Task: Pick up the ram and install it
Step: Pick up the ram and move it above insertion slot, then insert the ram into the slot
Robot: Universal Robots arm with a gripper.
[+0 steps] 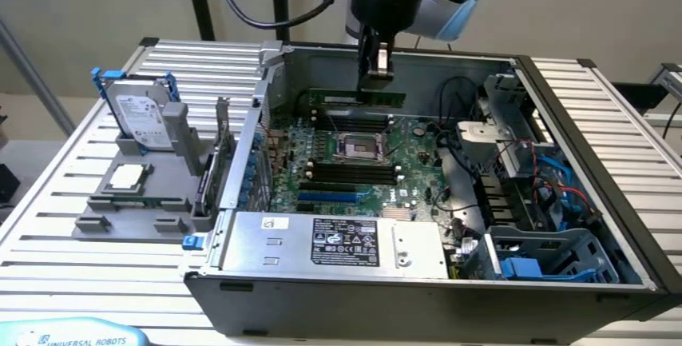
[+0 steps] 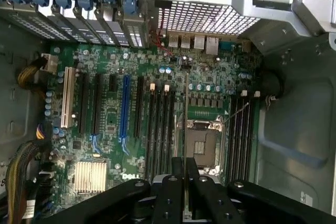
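My gripper (image 1: 373, 81) hangs inside the open computer case and is shut on the ram (image 1: 339, 96), a narrow green stick held level above the far part of the motherboard (image 1: 410, 158). In the wrist view the ram (image 2: 186, 114) shows edge-on as a thin line running out from between the black fingers (image 2: 172, 184). It lies parallel to the black memory slots (image 2: 160, 129), above the strip between them and the empty processor socket (image 2: 202, 145). A second bank of slots (image 2: 239, 135) lies on the socket's other side. The ram is clear of the board.
The case's metal walls (image 1: 512, 62) surround the board. A power supply (image 1: 341, 242) sits at the near side, with cables and drive bays (image 1: 533, 178) on the exterior view's right. Outside the case, a blue-framed hard drive (image 1: 144, 114) and a silver processor chip (image 1: 126, 176) rest on grey holders.
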